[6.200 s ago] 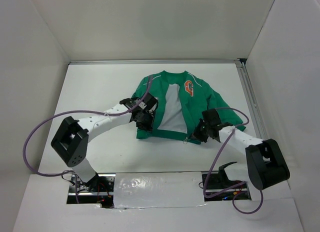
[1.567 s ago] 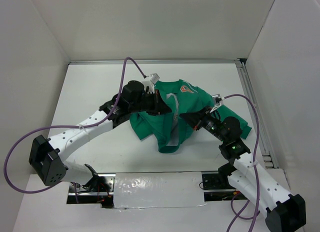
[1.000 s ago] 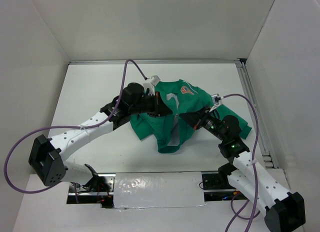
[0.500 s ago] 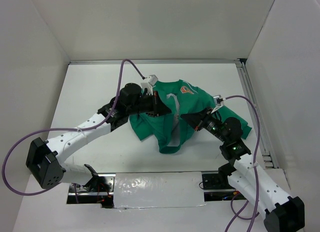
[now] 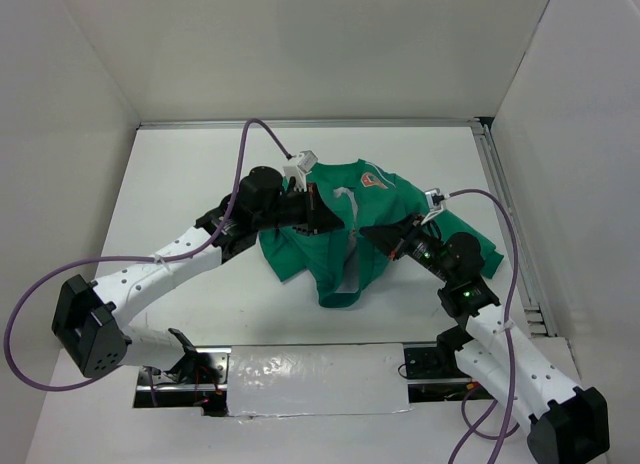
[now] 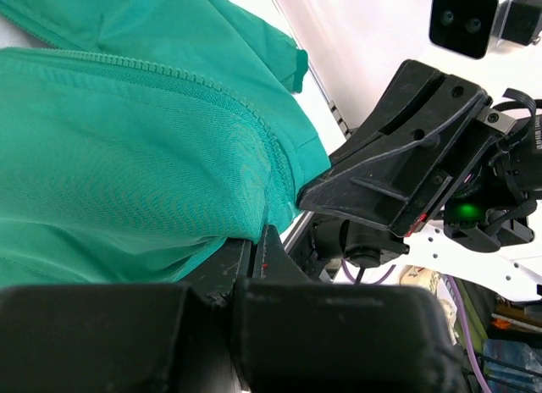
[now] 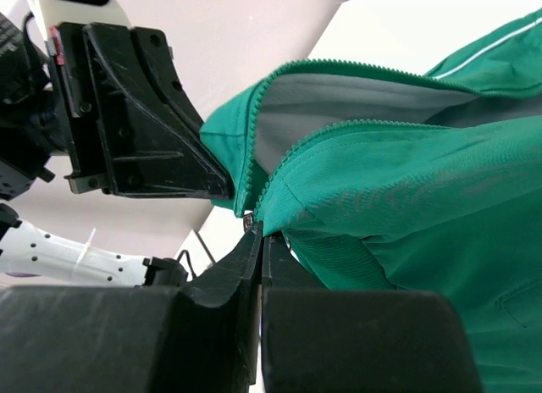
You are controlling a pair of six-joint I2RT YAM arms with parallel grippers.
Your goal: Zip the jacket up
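A white tabletop (image 5: 170, 174), boxed in by white walls (image 5: 300, 44), carries the jacket (image 5: 335, 269) near its middle, bunched and partly lifted. The left arm reaches in from the jacket's left, the left gripper (image 5: 328, 220) lying over its front. The right arm rises from the jacket's near right, the right gripper (image 5: 372, 234) pointing at the left one, tips close together. In the wrist views each pair of jaws is pressed together on the jacket's front edge beside the zip (image 6: 169, 73). The arms hide much of the front. The orange patch (image 5: 372, 178) shows only partly, and the slider cannot be made out.
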